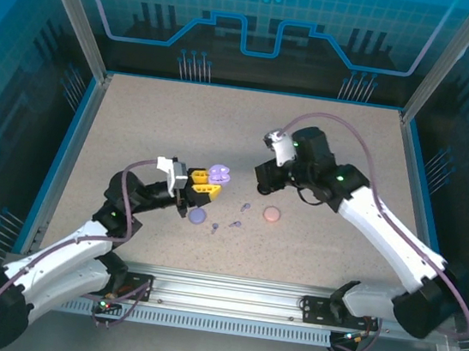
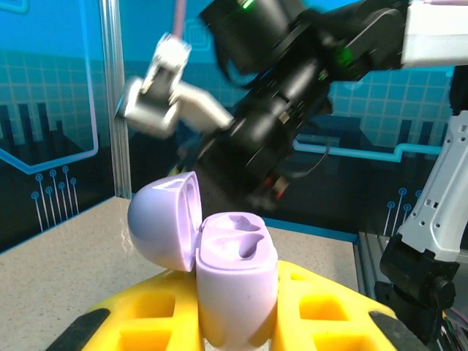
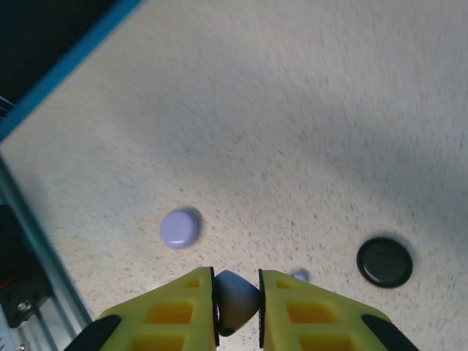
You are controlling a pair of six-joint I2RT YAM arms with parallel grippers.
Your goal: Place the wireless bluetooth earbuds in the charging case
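L claw [image 2: 238, 311] clamps open lavender case [image 2: 234, 256], wells look empty; R claw [image 3: 238, 311] pinches prob. 1 earbud [image 3: 234, 291]; other earbuds [image 1: 235, 223] loose on worktop [image 1: 333, 145] at case's 5 o'clock, none seated yet.

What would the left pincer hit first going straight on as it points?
Probably the right arm's black wrist, dead ahead past the open lavender case it holds; depth is unclear.
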